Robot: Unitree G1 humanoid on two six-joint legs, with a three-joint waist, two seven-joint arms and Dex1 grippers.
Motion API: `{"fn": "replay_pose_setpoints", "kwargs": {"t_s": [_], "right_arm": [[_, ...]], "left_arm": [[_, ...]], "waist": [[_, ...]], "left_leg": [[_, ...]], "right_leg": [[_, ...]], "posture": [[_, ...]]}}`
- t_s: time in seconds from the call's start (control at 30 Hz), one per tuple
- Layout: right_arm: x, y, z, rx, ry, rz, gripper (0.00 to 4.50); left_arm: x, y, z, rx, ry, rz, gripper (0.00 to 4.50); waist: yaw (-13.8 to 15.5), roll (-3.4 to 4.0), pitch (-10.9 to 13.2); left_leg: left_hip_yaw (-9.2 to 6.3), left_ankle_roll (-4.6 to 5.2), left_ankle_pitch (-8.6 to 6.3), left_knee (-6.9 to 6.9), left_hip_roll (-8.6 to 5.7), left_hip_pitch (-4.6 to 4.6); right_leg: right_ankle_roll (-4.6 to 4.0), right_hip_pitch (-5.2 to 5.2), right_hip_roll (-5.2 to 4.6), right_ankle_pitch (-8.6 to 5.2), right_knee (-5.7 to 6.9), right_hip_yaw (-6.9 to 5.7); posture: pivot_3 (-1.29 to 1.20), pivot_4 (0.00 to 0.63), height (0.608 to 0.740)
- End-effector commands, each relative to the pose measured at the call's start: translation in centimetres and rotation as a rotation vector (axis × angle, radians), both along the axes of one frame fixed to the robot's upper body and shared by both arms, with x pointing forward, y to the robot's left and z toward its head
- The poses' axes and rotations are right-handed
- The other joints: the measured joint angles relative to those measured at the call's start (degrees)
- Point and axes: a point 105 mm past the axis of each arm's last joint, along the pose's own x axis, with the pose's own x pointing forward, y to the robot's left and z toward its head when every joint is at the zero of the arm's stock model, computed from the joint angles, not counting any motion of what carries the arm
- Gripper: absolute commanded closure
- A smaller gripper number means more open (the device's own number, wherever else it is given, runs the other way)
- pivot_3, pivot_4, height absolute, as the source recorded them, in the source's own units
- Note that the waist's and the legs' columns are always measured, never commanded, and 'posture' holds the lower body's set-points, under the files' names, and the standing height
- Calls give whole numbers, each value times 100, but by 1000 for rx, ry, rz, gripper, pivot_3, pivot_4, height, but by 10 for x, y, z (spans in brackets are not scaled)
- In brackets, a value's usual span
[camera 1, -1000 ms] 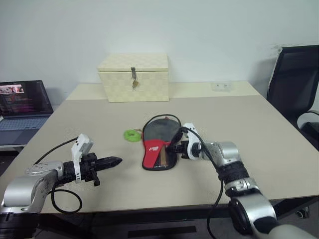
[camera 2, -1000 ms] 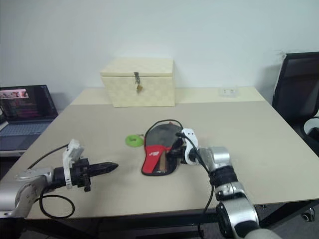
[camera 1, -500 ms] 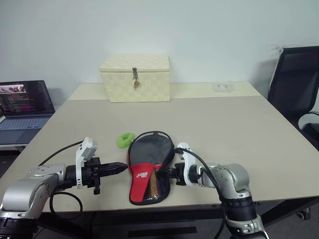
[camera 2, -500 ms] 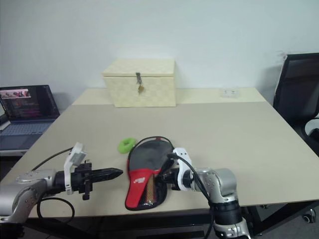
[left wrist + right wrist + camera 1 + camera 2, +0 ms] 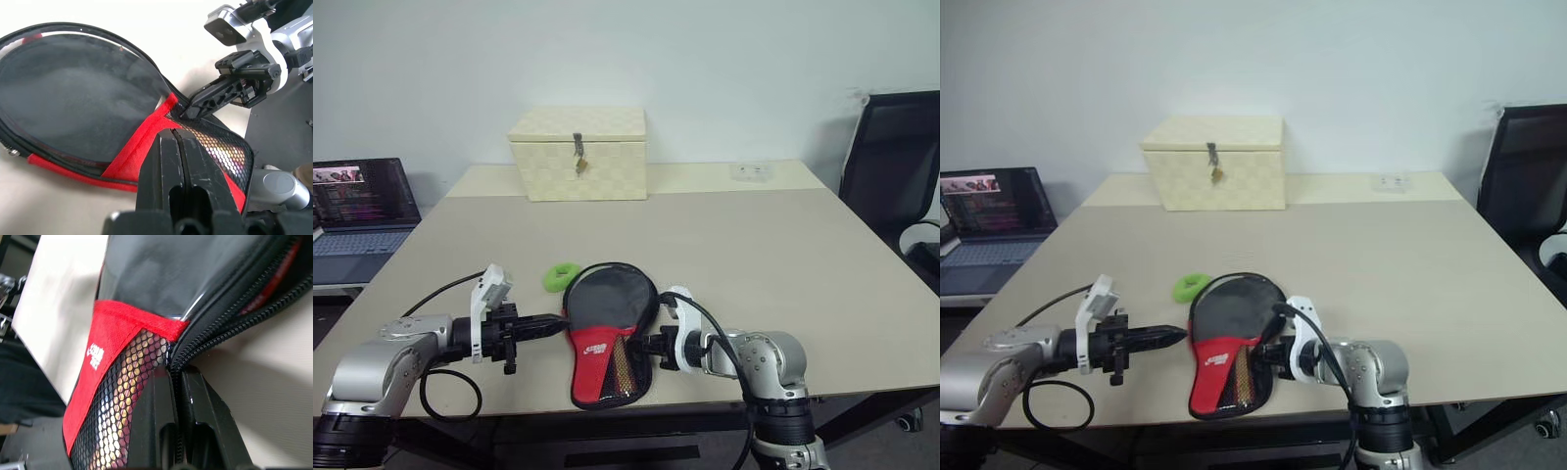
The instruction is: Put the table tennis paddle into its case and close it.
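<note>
While the case [image 5: 607, 333] lies flat near the front edge of the table [image 5: 783, 255], with the paddle's striped handle showing through its mesh pocket, the right gripper [image 5: 651, 344] reaches in level from the right, its fingers clamped on the case's zipper edge beside that pocket. The left gripper [image 5: 551, 321] points level at the case's opposite side, fingers pressed together on nothing, tips just beside the rim. A green ring [image 5: 560, 275] lies just left of the case's back end.
</note>
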Motion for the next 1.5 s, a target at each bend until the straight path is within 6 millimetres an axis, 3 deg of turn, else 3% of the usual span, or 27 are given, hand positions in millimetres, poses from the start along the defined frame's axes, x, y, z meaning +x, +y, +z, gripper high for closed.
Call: {"fn": "replay_pose_setpoints", "kwargs": {"t_s": [0.03, 0.33, 0.7, 0.9, 1.17, 1.27, 1.5], "right_arm": [[-7, 18, 13, 81, -7, 24, 4461], [-16, 6, 13, 41, 3, 20, 4461], [-23, 17, 15, 118, 70, 14, 4461], [-21, 12, 20, 99, 27, 14, 2735], [-40, -2, 60, -112, -438, 341, 33], [-31, -12, 72, -118, -513, 369, 33], [-17, -15, 77, -115, -583, 402, 33]], "left_arm": [[1, 0, 8, 8, -39, -7, 4500], [2, 3, 8, 11, -41, 9, 4500], [3, 3, 7, 13, -41, 14, 4500], [4, 4, 7, 13, -45, 24, 4500], [7, 11, 9, 7, -63, 78, 4500], [9, 15, 9, 0, -72, 119, 4500], [17, 21, 11, -11, -91, 175, 4500]], "waist": [[0, 0, 0], [1, 0, 0], [1, 0, 0], [-1, 0, 0], [-4, 0, 1], [3, -1, 1], [4, -2, 1]], "left_leg": [[0, 0, 0, 0, 0, 0], [-1, 0, 0, -2, 0, -1], [0, 0, 0, -2, 0, -1], [0, 0, 0, -2, 0, -1], [0, 1, -1, -3, -3, -4], [-2, 1, 0, -2, -1, -3], [0, 1, -1, -4, 6, -4]], "right_leg": [[0, 0, 0, 0, 0, 0], [0, 0, 0, 0, -3, 0], [0, 0, 0, 0, -4, 0], [0, 0, 0, -1, -4, 0], [2, 3, -4, -2, -20, -3], [3, 6, -2, -2, -22, -6], [1, 4, 4, -1, -22, -3]], "posture": [[0, 150, 740], [0, 150, 740], [0, 150, 740], [0, 150, 740], [0, 150, 740], [0, 150, 740], [0, 150, 740]]}}
